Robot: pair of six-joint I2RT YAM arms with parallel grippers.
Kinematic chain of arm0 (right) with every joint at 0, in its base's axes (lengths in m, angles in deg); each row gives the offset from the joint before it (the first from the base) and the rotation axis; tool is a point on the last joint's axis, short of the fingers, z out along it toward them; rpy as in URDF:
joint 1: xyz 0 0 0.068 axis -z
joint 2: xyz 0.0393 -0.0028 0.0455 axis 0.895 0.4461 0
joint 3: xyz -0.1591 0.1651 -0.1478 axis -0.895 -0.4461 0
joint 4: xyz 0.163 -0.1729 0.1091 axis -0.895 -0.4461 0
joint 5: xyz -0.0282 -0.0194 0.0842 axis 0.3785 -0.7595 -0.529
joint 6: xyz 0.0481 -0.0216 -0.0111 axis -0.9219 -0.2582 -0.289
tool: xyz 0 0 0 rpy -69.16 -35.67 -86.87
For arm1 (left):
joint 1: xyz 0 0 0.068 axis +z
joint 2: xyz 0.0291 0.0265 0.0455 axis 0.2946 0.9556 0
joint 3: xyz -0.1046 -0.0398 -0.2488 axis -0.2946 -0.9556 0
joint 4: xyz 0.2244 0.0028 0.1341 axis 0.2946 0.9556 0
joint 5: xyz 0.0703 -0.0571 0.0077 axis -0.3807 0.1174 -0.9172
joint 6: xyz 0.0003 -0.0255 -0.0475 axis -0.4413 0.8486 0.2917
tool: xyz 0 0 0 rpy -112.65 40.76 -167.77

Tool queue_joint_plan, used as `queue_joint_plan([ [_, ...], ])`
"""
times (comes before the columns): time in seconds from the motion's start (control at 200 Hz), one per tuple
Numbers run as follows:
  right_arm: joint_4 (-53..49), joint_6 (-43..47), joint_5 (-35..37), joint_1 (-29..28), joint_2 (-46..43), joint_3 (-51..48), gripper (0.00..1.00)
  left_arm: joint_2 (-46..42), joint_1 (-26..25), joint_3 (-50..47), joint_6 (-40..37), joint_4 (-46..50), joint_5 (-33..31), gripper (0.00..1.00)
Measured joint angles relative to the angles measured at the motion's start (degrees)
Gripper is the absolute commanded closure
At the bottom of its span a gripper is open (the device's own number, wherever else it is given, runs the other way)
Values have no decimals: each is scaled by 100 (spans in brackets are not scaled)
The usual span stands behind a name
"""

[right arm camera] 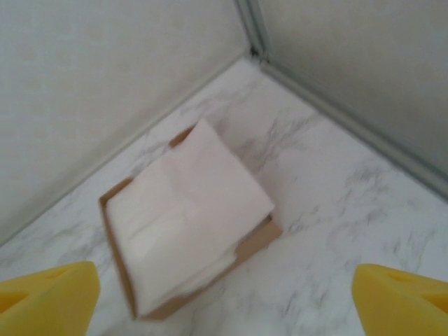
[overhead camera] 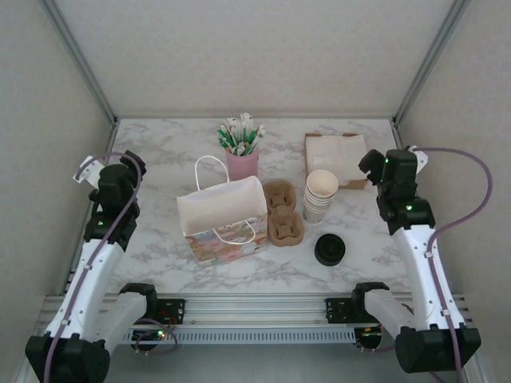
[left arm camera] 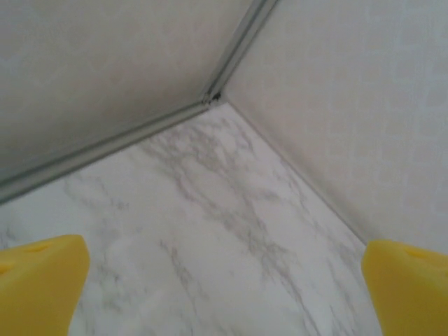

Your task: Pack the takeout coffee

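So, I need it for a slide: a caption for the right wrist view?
Open right claw aimed at a brown tray of white napkins, near a corner of the marble table.

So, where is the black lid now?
In the top view, the black lid lies right of centre, just in front of the cup stack and right of the cardboard carrier.

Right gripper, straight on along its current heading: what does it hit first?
Probably the napkin stack in the brown tray: the right gripper, jaws open, points down at it with nothing between. Depth unclear.
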Motion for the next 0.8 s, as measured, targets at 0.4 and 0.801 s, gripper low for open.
queue_joint_plan([
  [0.4,-2120,76,-1141,-1235,1084,1611,38,-525,-2,625,271,1648,2382,0],
  [0.801,-2562,197,-951,-1604,1307,1508,54,-525,-2,684,293,1770,3250,0],
])
